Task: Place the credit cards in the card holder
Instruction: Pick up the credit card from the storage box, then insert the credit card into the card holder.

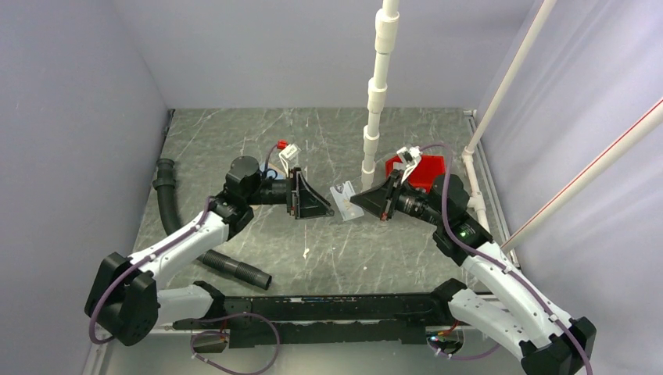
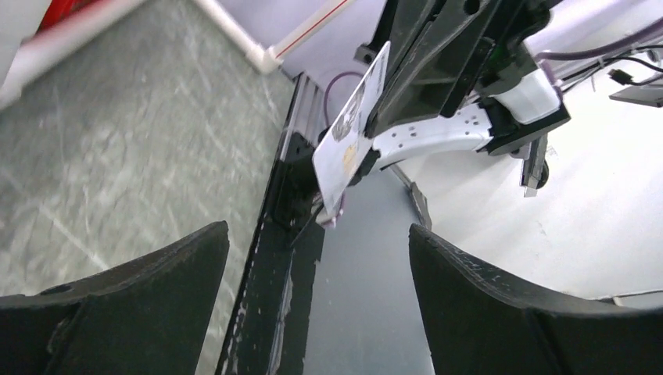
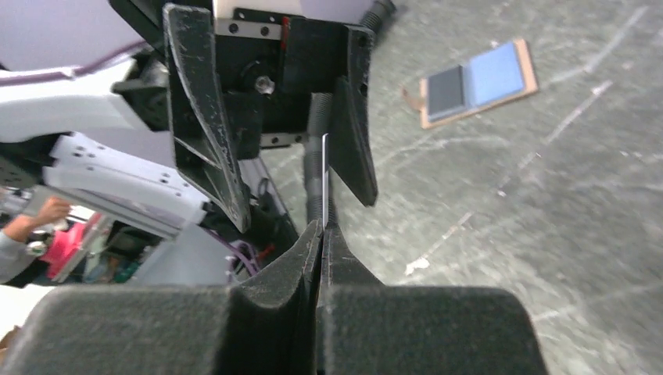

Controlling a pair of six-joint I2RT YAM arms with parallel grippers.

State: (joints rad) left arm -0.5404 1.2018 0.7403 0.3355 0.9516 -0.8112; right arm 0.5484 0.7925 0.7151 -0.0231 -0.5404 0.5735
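Dark grey marbled table point(image 1: 234, 141), pale lilac walls on three sides. We note a white pipe post point(image 1: 375, 101) standing at upper centre of the top view, a red tray point(image 1: 426, 168) at right of centre, and a black corrugated hose point(image 1: 168, 207) curving down the left side.

Both arms meet at mid-frame of the top view, tips facing each other.

Right gripper point(image 3: 322, 230): fingers pressed together, clamped on one credit card point(image 3: 324, 180). In the right wrist view we see the card edge-on, a thin white line rising from the closed tips. In the left wrist view the same card stands near upright, slightly tilted, at upper centre. It shows a pale face with a dark print and a yellowish patch. It is held off the table.

Left gripper point(image 2: 317, 234): fingers spread wide apart, the card's edge between the pads. In the right wrist view the card edge lies between its two fingers, just beside the right-hand one. We cannot tell whether they touch.

Card holder point(image 3: 477, 82): lies open and flat on the table, upper right of the right wrist view. Blue-grey panels face up, inside a tan border, well apart from both grippers. We cannot make it out in the top view.
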